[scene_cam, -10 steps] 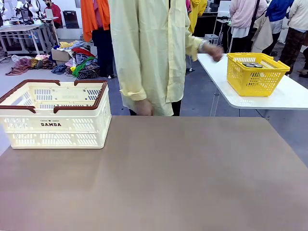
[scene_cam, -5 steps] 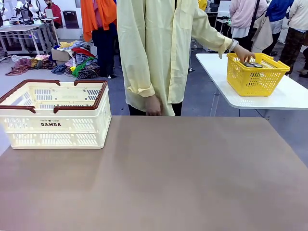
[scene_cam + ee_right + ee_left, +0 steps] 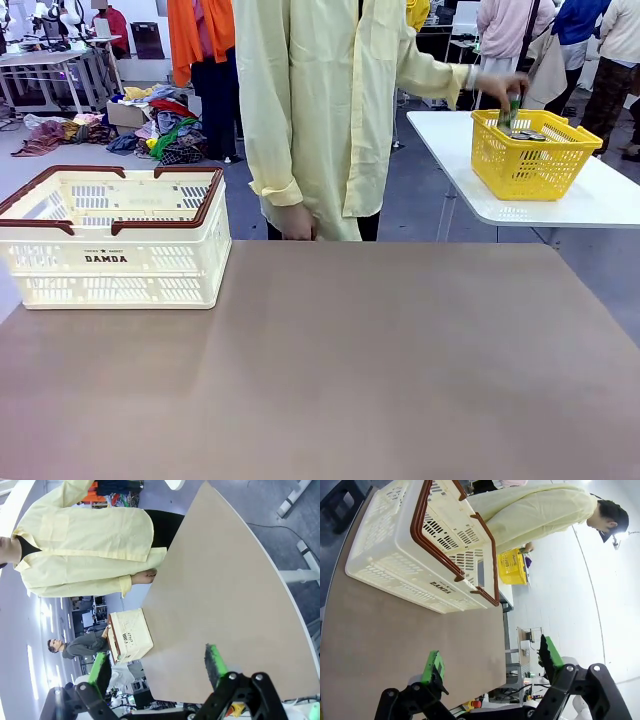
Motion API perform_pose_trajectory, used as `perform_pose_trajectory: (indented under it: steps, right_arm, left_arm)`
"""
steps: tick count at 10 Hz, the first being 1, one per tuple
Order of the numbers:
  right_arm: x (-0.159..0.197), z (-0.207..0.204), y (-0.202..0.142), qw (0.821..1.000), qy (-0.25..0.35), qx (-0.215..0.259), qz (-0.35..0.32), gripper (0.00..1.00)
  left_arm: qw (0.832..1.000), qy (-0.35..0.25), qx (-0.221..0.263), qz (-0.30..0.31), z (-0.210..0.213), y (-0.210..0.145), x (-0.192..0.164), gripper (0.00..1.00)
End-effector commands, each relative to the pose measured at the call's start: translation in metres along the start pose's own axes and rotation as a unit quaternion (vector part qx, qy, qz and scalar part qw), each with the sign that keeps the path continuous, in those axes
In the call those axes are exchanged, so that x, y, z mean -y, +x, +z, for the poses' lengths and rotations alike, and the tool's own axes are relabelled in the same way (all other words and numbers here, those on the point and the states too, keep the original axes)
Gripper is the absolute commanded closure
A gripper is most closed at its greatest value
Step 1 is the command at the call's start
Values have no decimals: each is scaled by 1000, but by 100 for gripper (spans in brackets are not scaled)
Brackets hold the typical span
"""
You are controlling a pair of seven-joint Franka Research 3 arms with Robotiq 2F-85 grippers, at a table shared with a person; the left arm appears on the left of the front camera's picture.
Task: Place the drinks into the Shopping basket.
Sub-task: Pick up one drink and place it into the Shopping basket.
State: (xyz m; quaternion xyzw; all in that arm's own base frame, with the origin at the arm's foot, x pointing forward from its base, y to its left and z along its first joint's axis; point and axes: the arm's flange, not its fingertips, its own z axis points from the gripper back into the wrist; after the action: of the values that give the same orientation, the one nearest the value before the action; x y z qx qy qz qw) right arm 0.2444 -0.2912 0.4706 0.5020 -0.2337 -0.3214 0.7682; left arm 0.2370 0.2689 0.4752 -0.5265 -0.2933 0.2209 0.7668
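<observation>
Since half a second earlier, the person's raised hand (image 3: 500, 88) had come up out of the yellow mesh basket (image 3: 530, 160) with a green drink can (image 3: 513, 112) upright in its fingers. Before, that hand was down at the basket's rim. The torso had also shifted a little toward picture left.

Brown bench (image 3: 350, 370) took up the near half of the front view. Person (image 3: 320, 110), in a long pale-yellow shirt, stood at its far edge with one arm stretched sideways over a white side bench (image 3: 590, 205) that stood apart from the brown one. Person's lowered hand (image 3: 296, 222) hung by the brown bench's far edge.

Shopping basket (image 3: 110, 250) sat at the far left of the brown bench. It was cream-white and slotted, its dark brown handles lay down along the rim, and "DAMDA" showed on its near wall.

Yellow mesh basket stood on the white side bench, with dark round can tops (image 3: 526, 135) just visible inside it.

Left pincer (image 3: 491, 659) was spread wide with nothing between its green pads. It hung over the brown bench's near part, with the Shopping basket ahead of it. Right pincer (image 3: 157, 666) was likewise spread wide and held nothing, over the brown bench.

Green drink can was held just above the yellow mesh basket, well apart from the Shopping basket.
</observation>
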Motion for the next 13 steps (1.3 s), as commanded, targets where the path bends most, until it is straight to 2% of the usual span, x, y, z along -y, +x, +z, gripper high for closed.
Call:
perform_pose_trajectory:
  steps: [1, 13]
  right_arm:
    - [0, 3, 2, 1000, 1, -3, 7, 0]
    - [0, 3, 2, 1000, 1, -3, 7, 0]
  left_arm:
    - [1000, -9, 2, -9, 1, 2, 0, 0]
    - [1000, -9, 2, -9, 1, 2, 0, 0]
